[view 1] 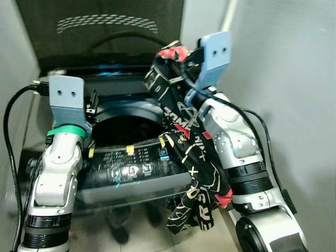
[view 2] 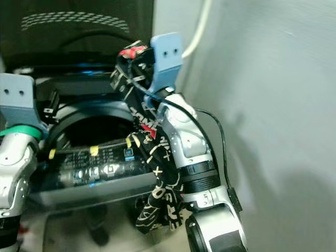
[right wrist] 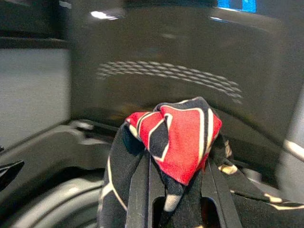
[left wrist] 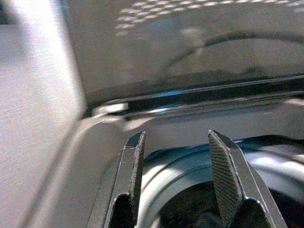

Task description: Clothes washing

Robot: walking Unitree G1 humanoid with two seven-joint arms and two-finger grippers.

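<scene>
A top-loading washing machine (view 1: 131, 173) stands before me with its lid (view 1: 100, 31) raised and its dark round drum opening (view 1: 126, 128) showing. My right gripper (view 1: 170, 60) is shut on a black, red and cream patterned garment (view 1: 191, 157), held above the drum's right rim; the cloth hangs down beside my right arm past the machine's front. In the right wrist view the garment (right wrist: 175, 137) bunches over the fingers. My left gripper (left wrist: 175, 156) is open and holds nothing, hovering over the drum's left rear rim (left wrist: 190, 166).
Grey walls close in on both sides, the right wall (view 1: 294, 79) very near my right arm. The control panel (view 1: 131, 168) with yellow stickers runs along the machine's front. A white pipe (view 2: 197, 31) climbs the back corner. Tiled floor (view 1: 131, 231) lies below.
</scene>
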